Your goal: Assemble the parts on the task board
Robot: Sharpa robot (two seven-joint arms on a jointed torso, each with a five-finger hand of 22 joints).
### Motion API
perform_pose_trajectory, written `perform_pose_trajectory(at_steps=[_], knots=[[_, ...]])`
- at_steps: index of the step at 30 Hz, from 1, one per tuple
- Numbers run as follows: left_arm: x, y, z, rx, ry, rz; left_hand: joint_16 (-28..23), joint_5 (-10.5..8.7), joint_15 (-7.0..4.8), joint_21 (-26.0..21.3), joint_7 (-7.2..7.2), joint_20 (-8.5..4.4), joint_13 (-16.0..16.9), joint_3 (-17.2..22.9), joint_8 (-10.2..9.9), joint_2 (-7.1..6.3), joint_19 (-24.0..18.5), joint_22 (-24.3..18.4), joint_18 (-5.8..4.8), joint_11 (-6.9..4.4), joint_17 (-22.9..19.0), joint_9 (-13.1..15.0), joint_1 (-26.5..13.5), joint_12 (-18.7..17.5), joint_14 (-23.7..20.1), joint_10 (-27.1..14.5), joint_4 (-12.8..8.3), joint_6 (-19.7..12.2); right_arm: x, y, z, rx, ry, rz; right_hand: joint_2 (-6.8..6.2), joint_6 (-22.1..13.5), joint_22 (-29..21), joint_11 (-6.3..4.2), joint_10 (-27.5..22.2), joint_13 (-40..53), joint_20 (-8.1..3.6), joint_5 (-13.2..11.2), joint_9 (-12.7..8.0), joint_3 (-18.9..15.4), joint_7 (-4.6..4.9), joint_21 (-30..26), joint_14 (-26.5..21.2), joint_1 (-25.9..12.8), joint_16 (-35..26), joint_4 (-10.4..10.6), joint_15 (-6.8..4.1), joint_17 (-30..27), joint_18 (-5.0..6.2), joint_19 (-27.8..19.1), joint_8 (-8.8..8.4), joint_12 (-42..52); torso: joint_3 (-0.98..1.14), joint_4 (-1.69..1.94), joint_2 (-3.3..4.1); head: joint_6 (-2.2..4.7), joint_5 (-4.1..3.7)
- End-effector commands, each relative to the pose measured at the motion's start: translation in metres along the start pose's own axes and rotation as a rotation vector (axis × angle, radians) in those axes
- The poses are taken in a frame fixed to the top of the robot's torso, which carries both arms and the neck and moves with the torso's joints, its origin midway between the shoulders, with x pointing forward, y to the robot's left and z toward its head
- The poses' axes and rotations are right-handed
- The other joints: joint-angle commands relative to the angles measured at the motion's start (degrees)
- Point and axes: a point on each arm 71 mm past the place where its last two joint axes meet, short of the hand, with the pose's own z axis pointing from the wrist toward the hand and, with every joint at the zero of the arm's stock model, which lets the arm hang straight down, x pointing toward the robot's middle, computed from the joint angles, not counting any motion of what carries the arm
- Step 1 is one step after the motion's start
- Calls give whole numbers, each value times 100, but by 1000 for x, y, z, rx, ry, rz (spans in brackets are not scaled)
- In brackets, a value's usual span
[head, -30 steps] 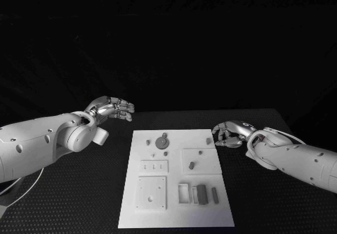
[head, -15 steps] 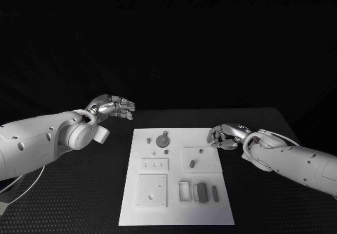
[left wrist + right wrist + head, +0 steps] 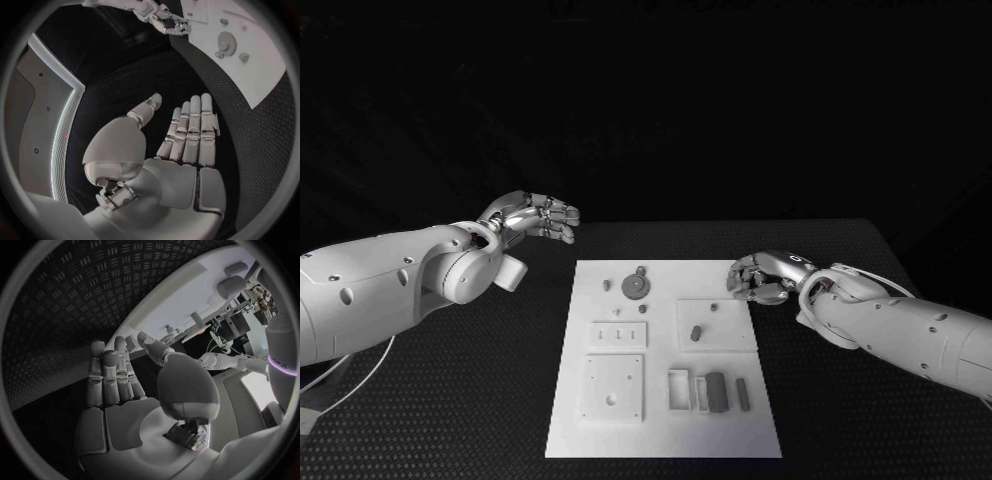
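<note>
The white task board [image 3: 661, 420] lies in the middle of the black table. On it are a grey gear [image 3: 635, 287], a small peg [image 3: 606, 286], an oval part [image 3: 692, 333] and dark bars [image 3: 715, 392] near its front. My left hand [image 3: 531, 217] hovers off the board's far left corner, fingers apart, holding nothing; the left wrist view shows its palm [image 3: 175, 145] bare. My right hand [image 3: 764, 276] sits low at the board's far right corner. Its fingers [image 3: 106, 380] are partly curled with nothing in them, and the board [image 3: 187, 300] lies just beneath.
The board's white recessed plates [image 3: 615, 388] and a slotted plate [image 3: 617, 338] take up its left half. Bare black table [image 3: 473, 400] lies on both sides of the board. The gear [image 3: 225, 42] and my right hand [image 3: 165, 22] appear in the left wrist view.
My right hand has slid a little left and down onto the board's far right corner, covering the small part there. My left hand has not moved.
</note>
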Motion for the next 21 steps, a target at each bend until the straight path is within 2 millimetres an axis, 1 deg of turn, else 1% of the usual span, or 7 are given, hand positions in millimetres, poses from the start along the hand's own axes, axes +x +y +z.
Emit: perform_pose_trajectory(at_steps=[1, 5, 11, 14, 18, 21], knots=[[3, -1, 0, 6, 20, -2, -37, -16, 5, -34, 122, -16, 9, -10, -30, -36, 34, 9, 63, 7, 9, -6, -10, -25, 28, 5, 9, -36, 3, 1, 1, -10, 14, 4, 81, 47, 18, 9, 34, -11, -2, 8, -6, -22, 59, -12, 15, 1, 25, 30, -18, 5, 119, 54, 21, -29, 1, -2, 0, -3, -9], [3, -1, 1, 6, 21, -2, -38, -16, 5, -35, 122, -16, 9, -10, -31, -36, 34, 10, 62, 7, 10, -6, -13, -26, 28, 5, 11, -37, 5, 2, 2, -8, 11, 3, 133, 63, 23, 5, 56, -22, -9, 8, -5, -21, 56, -11, 23, 11, 31, 30, -20, 5, 119, 61, 34, -29, 6, 0, 1, -6, -15], [4, -2, 1, 6, 26, -2, -40, -16, 5, -36, 123, -16, 10, -11, -31, -36, 34, 10, 62, 7, 11, -6, -15, -26, 28, 5, 14, -37, 8, 2, 4, -5, 13, 4, 240, 153, 41, -20, 142, -39, -29, 8, 11, -34, 31, 1, 55, 36, 49, -2, -43, 4, 119, 100, 91, -5, 2, 6, -1, -11, -37], [5, -2, 1, 6, 26, -3, -41, -16, 5, -37, 123, -16, 10, -10, -31, -36, 34, 10, 63, 7, 12, -6, -15, -26, 28, 5, 14, -37, 9, 2, 4, -3, 14, 5, 251, 177, 44, -25, 149, -46, -34, 8, 15, -37, 23, 0, 60, 48, 51, -22, -49, 2, 119, 104, 106, -7, 3, 3, -1, -6, -47], [5, -2, 1, 6, 28, -3, -42, -16, 5, -38, 123, -17, 10, -10, -31, -37, 34, 11, 63, 7, 12, -5, -16, -26, 28, 6, 15, -38, 10, 2, 5, -2, 15, 8, 263, 191, 48, -30, 160, -50, -36, 7, 18, -42, 19, 2, 67, 49, 55, -29, -53, 2, 119, 111, 115, -5, 6, 2, 0, -7, -32], [6, -2, 1, 6, 31, -4, -43, -16, 5, -39, 123, -17, 11, -11, -32, -38, 33, 11, 63, 7, 13, -5, -17, -27, 28, 6, 16, -38, 11, 3, 6, -3, 16, 9, 269, 198, 50, -32, 165, -53, -37, 7, 18, -46, 16, 4, 73, 48, 58, -32, -55, 3, 119, 116, 119, -6, 0, 5, -2, -14, -36]])
